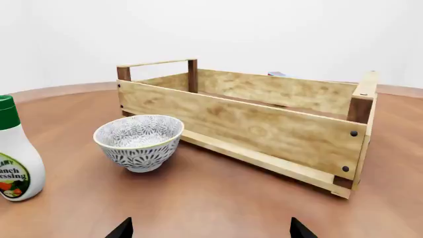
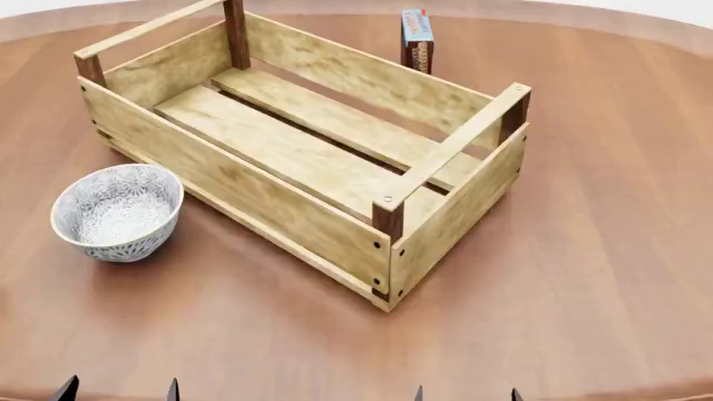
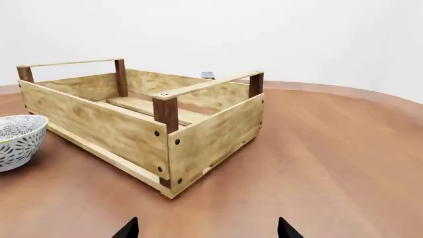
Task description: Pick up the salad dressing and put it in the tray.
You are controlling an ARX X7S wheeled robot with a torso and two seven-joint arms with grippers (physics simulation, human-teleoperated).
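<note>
The salad dressing bottle [image 1: 15, 151], whitish with a green cap and a coloured label, stands upright on the brown table at the edge of the left wrist view; it is out of the head view. The tray [image 2: 300, 159], a light-wood slatted crate with dark corner posts, sits empty mid-table and also shows in the left wrist view [image 1: 264, 124] and the right wrist view [image 3: 132, 124]. My left gripper [image 2: 117, 391] and right gripper [image 2: 466, 393] are both open and empty, low at the near table edge, apart from everything.
A white-grey patterned bowl [image 2: 117, 211] stands left of the tray, between it and the bottle [image 1: 138, 141]. A red-and-blue carton box [image 2: 417, 39] stands upright behind the tray's far wall. The round wooden table [image 2: 602, 251] spreads around them.
</note>
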